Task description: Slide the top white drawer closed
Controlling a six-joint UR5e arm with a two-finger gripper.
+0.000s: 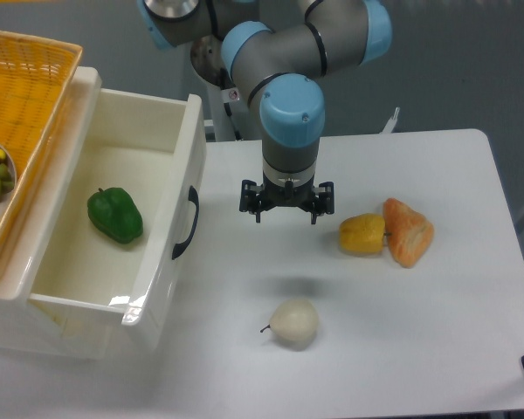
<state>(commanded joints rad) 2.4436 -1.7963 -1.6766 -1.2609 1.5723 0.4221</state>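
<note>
The top white drawer point(170, 253) stands pulled far out toward the right, its black curved handle point(188, 223) on the front face. A green pepper point(115, 215) lies inside it. My gripper point(286, 212) hangs above the table to the right of the handle, clear of the drawer front. Its fingers point(255, 208) are spread wide and nothing is between them.
A yellow woven basket point(31, 96) with a plate of fruit sits on top of the cabinet at the left. On the table lie a white pear-like fruit point(294, 323), a yellow fruit point(362, 234) and an orange piece point(408, 231) at the right.
</note>
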